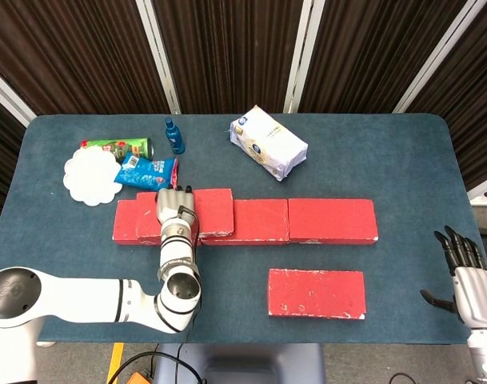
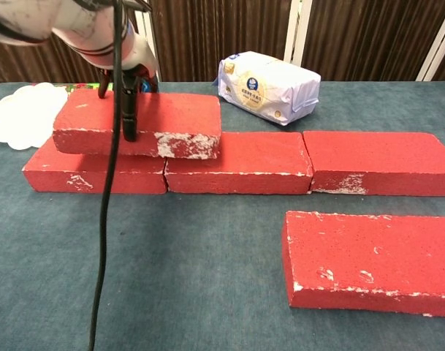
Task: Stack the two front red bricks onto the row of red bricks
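Note:
Three red bricks form a row: the left brick (image 1: 133, 223) (image 2: 94, 174), the middle one (image 1: 257, 222) (image 2: 240, 164) and the right one (image 1: 333, 221) (image 2: 379, 164). A fourth red brick (image 1: 209, 210) (image 2: 171, 124) is held just above the joint of the left and middle bricks. My left hand (image 1: 177, 211) (image 2: 126, 91) grips it, thumb down its front face and fingers over its back edge. Another red brick (image 1: 316, 294) (image 2: 372, 259) lies alone on the table in front of the row, at the right. My right hand (image 1: 465, 270) hangs open off the table's right edge, holding nothing.
A white packet (image 1: 269, 144) (image 2: 269, 88) lies behind the row. At the back left are a blue bottle (image 1: 173, 136), a green can (image 1: 119, 147), a blue snack bag (image 1: 149, 174) and a white doily (image 1: 91, 176) (image 2: 25, 113). A black cable (image 2: 105, 234) hangs down in the chest view.

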Controlling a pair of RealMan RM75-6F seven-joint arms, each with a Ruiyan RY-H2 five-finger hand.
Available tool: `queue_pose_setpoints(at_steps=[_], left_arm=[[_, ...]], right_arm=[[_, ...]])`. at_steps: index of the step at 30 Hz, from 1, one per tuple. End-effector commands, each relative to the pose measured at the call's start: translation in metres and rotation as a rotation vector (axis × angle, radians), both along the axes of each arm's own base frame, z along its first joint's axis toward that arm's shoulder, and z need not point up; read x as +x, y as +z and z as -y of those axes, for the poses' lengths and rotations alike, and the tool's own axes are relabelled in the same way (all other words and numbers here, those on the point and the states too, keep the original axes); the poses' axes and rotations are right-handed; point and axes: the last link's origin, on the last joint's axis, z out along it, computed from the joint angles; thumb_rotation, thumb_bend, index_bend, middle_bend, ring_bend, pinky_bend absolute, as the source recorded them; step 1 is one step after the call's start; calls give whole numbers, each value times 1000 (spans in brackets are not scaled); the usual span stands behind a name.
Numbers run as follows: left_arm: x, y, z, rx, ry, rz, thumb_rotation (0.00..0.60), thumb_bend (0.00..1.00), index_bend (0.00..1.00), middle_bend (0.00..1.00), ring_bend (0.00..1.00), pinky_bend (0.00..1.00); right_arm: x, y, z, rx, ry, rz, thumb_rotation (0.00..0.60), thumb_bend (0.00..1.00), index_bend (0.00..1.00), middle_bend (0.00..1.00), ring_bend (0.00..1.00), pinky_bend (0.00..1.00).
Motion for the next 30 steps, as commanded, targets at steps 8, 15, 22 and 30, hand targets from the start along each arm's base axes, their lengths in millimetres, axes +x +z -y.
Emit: queue_pose_setpoints(at_steps=[8,15,22,30], left_arm=[[1,-9,3,-19,-32,15,600,200,0,137,87,267],[3,-11,4,-19,-34,26,600,200,0,123,72,263],[-1,-16,2,-15,-24,16,600,201,0,118,68,260],[-1,-18,3,-15,-24,16,600,200,0,99,49,251]], right_arm=[[0,-2,1,-3,-4,-4,600,0,80,28,33,0],[1,-3,1,0,-5,-5,600,0,80,28,33,0],[1,-3,1,1,-7,-4,600,0,80,28,33,0],[1,-3,1,2,-7,-4,600,0,80,28,33,0]])
